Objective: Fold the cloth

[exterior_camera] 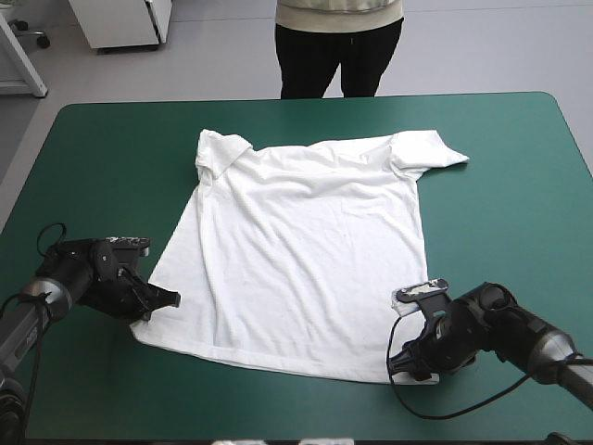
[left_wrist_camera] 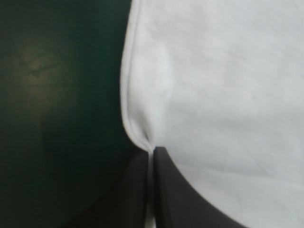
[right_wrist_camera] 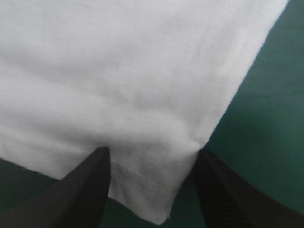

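Black arms, rounded joints, grey forearms: left arm (exterior_camera: 69, 276) at 8 o'clock, right arm (exterior_camera: 514, 326) at 4. Fingers (right_wrist_camera: 88, 190) black, ribbed fins.

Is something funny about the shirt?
Yes. On the T-shirt, the sleeve on the left arm's side is bunched and folded in over itself, while the other sleeve sticks out flat.

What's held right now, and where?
Left end effector pinches the T-shirt by its side edge near the hem. Right end effector holds nothing: open, straddling a hem corner.
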You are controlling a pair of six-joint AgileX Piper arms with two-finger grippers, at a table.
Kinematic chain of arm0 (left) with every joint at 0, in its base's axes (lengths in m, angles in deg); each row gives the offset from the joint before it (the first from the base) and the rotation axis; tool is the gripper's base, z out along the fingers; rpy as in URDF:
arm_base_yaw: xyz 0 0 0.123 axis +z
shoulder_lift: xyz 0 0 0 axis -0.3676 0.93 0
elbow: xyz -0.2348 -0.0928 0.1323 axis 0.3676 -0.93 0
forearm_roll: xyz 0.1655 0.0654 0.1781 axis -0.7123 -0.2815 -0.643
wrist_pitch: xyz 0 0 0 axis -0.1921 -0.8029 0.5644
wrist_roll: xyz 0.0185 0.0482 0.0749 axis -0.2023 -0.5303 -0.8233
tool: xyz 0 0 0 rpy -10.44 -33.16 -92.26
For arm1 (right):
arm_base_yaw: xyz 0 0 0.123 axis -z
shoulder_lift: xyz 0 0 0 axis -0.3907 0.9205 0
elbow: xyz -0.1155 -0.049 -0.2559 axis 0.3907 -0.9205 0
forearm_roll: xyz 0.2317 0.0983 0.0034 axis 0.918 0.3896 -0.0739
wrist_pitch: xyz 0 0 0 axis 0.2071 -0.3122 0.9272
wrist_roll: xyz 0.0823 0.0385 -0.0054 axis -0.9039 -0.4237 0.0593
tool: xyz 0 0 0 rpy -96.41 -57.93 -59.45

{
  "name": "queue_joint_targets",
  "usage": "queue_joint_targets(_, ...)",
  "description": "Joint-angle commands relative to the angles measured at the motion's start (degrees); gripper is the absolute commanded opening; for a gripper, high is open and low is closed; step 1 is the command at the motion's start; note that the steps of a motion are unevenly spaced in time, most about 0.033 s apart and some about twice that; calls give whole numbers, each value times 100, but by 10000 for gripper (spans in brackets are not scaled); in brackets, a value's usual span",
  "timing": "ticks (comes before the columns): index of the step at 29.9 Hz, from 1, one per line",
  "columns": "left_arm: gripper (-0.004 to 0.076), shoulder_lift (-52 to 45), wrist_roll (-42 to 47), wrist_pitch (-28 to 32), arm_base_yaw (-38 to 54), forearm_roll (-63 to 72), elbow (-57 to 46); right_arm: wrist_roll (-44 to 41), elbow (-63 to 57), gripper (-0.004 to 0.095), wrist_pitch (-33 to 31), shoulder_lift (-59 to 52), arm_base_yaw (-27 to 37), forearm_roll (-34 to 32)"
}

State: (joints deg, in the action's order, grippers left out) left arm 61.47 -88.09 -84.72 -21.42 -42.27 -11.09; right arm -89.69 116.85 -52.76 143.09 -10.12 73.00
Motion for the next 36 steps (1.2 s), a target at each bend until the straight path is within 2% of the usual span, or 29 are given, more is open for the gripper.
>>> queue_joint_targets(1,-9,67,10,-8,-15,29,-61,307,-82,442,327,348,-25,250)
queue_joint_targets(3,-9,67,10,7,-15,21,-61,435,-82,278,393,427,-25,367)
queue_joint_targets(5,-9,67,10,47,-15,21,-61,506,-82,41,424,451,-25,350)
queue_joint_targets(6,-9,55,10,92,-15,21,-61,505,-82,-12,472,451,-25,313)
queue_joint_targets(9,-9,-108,10,267,-15,45,-50,458,-70,1,777,332,-25,220)
queue_joint_targets(13,-9,-474,10,266,-15,104,16,-81,159,0,1115,-108,-25,-281)
queue_joint_targets(20,-9,-1402,-417,460,-15,903,530,-896,1359,0,1100,-948,-25,-1873)
queue_joint_targets(26,-9,-1915,-885,828,-15,1455,1463,-896,2684,0,1066,-1148,-25,-2771)
queue_joint_targets(36,-9,-2028,-1326,2124,-15,1624,3679,-808,5080,-18,1429,-1148,-25,-4400)
